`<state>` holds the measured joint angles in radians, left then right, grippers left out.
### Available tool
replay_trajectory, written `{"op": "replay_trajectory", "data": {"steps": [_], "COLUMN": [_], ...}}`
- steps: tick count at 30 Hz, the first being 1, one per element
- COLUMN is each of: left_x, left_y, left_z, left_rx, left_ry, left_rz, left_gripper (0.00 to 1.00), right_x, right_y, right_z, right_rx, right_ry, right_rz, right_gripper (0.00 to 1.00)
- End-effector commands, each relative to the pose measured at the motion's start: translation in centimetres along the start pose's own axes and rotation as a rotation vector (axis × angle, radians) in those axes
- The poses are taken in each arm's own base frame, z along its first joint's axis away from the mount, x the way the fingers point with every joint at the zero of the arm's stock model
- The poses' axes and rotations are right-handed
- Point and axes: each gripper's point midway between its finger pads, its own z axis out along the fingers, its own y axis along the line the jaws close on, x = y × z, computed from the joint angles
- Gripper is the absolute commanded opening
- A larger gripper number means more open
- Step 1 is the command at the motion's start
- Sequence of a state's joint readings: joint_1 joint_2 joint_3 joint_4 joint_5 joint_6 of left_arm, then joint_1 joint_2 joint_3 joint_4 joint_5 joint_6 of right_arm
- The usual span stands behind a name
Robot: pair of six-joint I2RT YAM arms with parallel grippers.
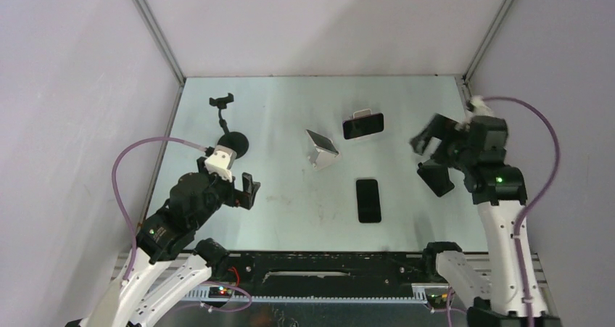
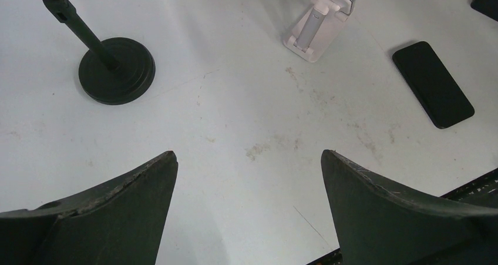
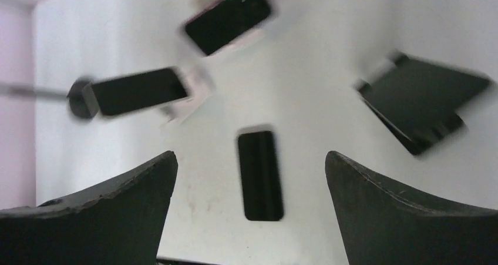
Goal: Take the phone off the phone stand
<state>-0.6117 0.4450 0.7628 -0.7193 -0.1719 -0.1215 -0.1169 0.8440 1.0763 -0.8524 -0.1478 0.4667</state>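
Note:
A black phone [image 1: 362, 126] leans in landscape on a white phone stand [image 1: 360, 114] at the back centre; it also shows, blurred, in the right wrist view [image 3: 229, 18]. A second white stand [image 1: 321, 150] stands left of it, holding a dark phone [image 3: 138, 91]; the left wrist view shows this stand's back [image 2: 320, 24]. Another black phone [image 1: 368, 200] lies flat on the table and shows in both wrist views [image 2: 433, 84] [image 3: 261, 174]. My left gripper [image 1: 249, 189] [image 2: 249, 159] is open and empty at the near left. My right gripper [image 1: 434, 147] [image 3: 251, 159] is open and empty, raised at the right.
A black gooseneck holder with a round base [image 1: 233, 143] [image 2: 116, 71] and a clamp [image 1: 222, 101] stands at the back left. A black slab-like object [image 1: 437, 179] [image 3: 423, 103] sits on the table under the right gripper. Walls close in on three sides.

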Motion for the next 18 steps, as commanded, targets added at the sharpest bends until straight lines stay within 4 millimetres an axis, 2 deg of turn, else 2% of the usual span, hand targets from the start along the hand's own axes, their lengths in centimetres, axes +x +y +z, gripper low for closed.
{"op": "replay_trajectory", "data": {"steps": [1, 3, 4, 5, 6, 7, 9, 10, 11, 12, 13, 14, 15, 16, 18], "left_x": [-0.7, -0.8, -0.9, -0.9, -1.1, -1.1, -1.2, -1.2, -1.2, -1.1, -1.1, -1.1, -1.1, -1.1, -1.1], "left_y": [-0.3, -0.5, -0.5, -0.4, -0.3, -0.2, 0.0, 0.0, 0.0, 0.0, -0.1, 0.0, 0.0, 0.1, 0.0], "left_z": [0.4, 0.2, 0.1, 0.0, -0.2, -0.3, -0.4, -0.4, -0.3, -0.2, -0.2, -0.1, -0.1, -0.1, -0.1], "left_rx": [0.013, 0.029, 0.030, 0.026, 0.024, 0.015, 0.010, 0.009, 0.009, 0.008, 0.008, 0.006, 0.003, 0.000, 0.002], "left_ry": [-0.024, -0.031, -0.041, -0.048, -0.063, -0.067, -0.076, -0.078, -0.076, -0.071, -0.070, -0.069, -0.068, -0.067, -0.070], "left_rz": [0.019, 0.019, 0.017, 0.015, 0.012, 0.010, 0.006, 0.005, 0.006, 0.006, 0.007, 0.006, 0.005, 0.004, 0.003], "left_gripper": [1.00, 1.00, 1.00, 1.00, 1.00, 1.00, 1.00, 1.00, 1.00, 1.00, 1.00, 1.00, 1.00, 1.00, 1.00], "right_x": [-1.3, -0.3, 0.0, 0.8, 1.6, 1.9, 2.9, 3.1, 4.1, 4.6, 5.5, 6.0, 6.6, 6.8, 6.5], "right_y": [10.2, 15.5, 16.6, 18.8, 19.6, 21.2, 23.0, 23.4, 24.0, 24.3, 24.6, 24.5, 24.5, 24.3, 23.9], "right_z": [-1.3, -0.8, -0.7, -0.5, 0.5, 0.3, 0.7, 0.9, 1.0, 1.7, 0.9, 1.7, 0.8, 0.7, 1.2], "right_rx": [-0.330, -0.582, -0.644, -0.760, -0.814, -0.921, -1.080, -1.136, -1.242, -1.302, -1.423, -1.472, -1.587, -1.692, -1.819], "right_ry": [-0.042, -0.019, -0.029, -0.023, -0.017, -0.031, -0.056, -0.095, -0.086, -0.120, -0.146, -0.140, -0.152, -0.151, -0.140], "right_rz": [-0.308, -0.455, -0.532, -0.592, -0.675, -0.717, -0.833, -0.921, -0.966, -1.044, -1.107, -1.118, -1.136, -1.123, -1.089], "right_gripper": [0.99, 0.99, 0.99, 0.99, 0.99, 0.99, 0.99, 0.99, 0.99, 0.99, 0.99, 0.99, 0.99, 0.99, 0.99]}}
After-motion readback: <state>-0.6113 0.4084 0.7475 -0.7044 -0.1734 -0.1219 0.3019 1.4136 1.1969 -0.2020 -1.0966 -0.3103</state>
